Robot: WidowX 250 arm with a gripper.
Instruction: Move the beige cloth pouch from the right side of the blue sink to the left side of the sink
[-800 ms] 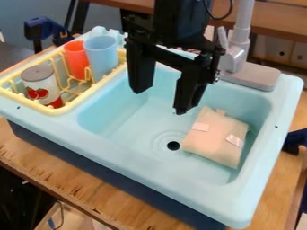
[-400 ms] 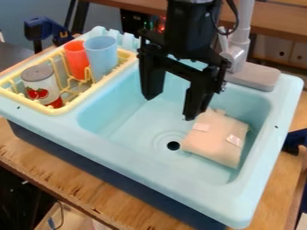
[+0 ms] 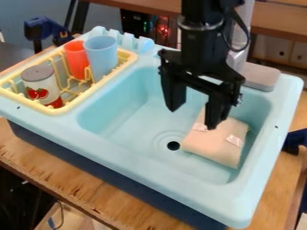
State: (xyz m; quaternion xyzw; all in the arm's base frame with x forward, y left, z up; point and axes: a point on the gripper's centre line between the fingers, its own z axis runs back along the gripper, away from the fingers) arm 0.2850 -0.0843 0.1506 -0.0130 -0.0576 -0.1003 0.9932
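a pale blue plastic toy sink [image 3: 120,155] sits on a light plywood worktop [image 3: 72,184], with a dark blue clamp [image 3: 43,29] behind its left end and a wooden shelf [image 3: 282,20] across the back of the room. in the rack of yellow plastic [image 3: 53,110] at the sink's left edge i see a red cup [image 3: 75,58], a light blue cup [image 3: 102,54] and a grey-lidded can with red fruit on it [image 3: 42,85]. a grey faucet base [image 3: 262,77] stands on the far rim.

the folded beige cloth bundle [image 3: 216,146] lies in the basin, right of the dark drain hole [image 3: 173,145]. it is nearly square; its slightly longer axis runs from the far edge towards the near one, roughly along the sink's right edge.

my black two-finger gripper [image 3: 192,117] hangs fingers down over the basin, spread wide and holding nothing, one fingertip overlapping the bundle's far left corner in view; i cannot tell whether they touch.
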